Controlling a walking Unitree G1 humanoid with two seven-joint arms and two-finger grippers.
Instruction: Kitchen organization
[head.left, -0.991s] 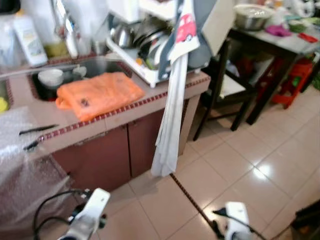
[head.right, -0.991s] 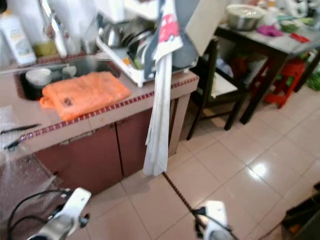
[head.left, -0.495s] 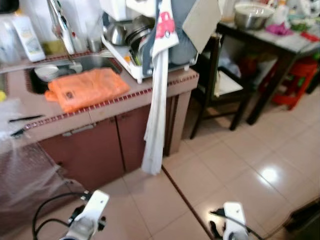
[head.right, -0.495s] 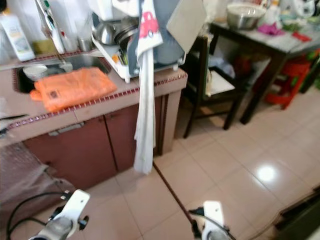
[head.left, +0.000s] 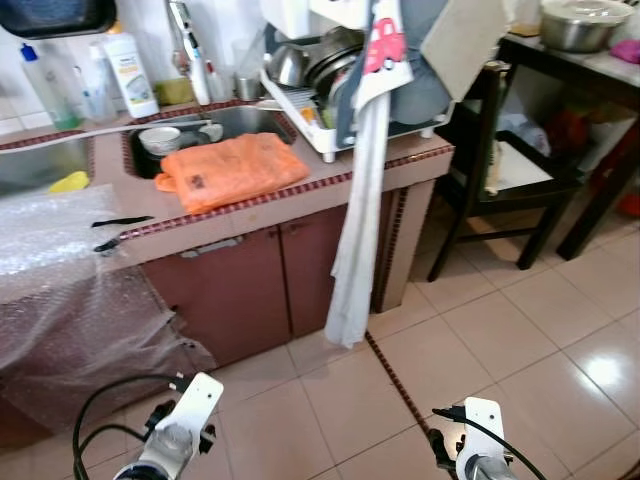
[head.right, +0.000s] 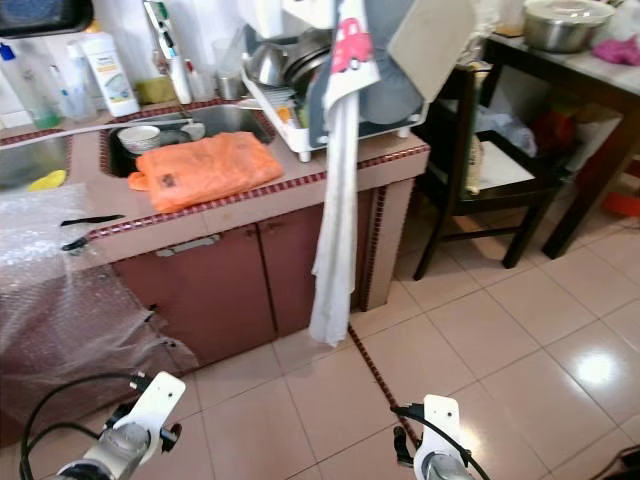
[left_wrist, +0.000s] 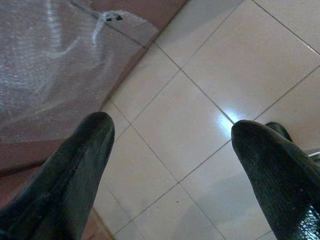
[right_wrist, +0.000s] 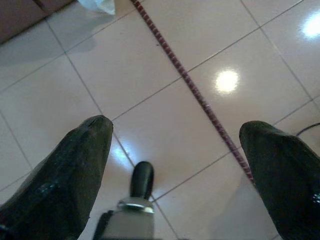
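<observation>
A tiled kitchen counter (head.left: 300, 200) stands ahead over brown cabinet doors (head.left: 250, 290). An orange plastic bag (head.left: 232, 170) lies flat on it beside the sink (head.left: 230, 122), which holds a white bowl (head.left: 160, 138). A white dish rack (head.left: 340, 90) full of pots and lids stands at the counter's right end, with a long white towel (head.left: 358, 210) hanging from it toward the floor. Both arms hang low over the tiled floor. My left gripper (left_wrist: 170, 125) is open above bare tiles near the bubble wrap (left_wrist: 45, 60). My right gripper (right_wrist: 175, 125) is open above a dark red tile strip (right_wrist: 195, 90).
Bubble wrap (head.left: 70, 300) drapes over the counter's left part down to the floor. A strip of black tape (head.left: 120, 221) lies at its edge. Bottles (head.left: 125, 72) stand behind the sink and a yellow sponge (head.left: 68, 182) lies at the left. A dark chair (head.left: 510, 170) and a table with a metal bowl (head.left: 580, 22) stand at the right.
The whole picture has shifted, so the camera moved: more of the counter's left side and the bubble wrap shows now. Both arms still hang low.
</observation>
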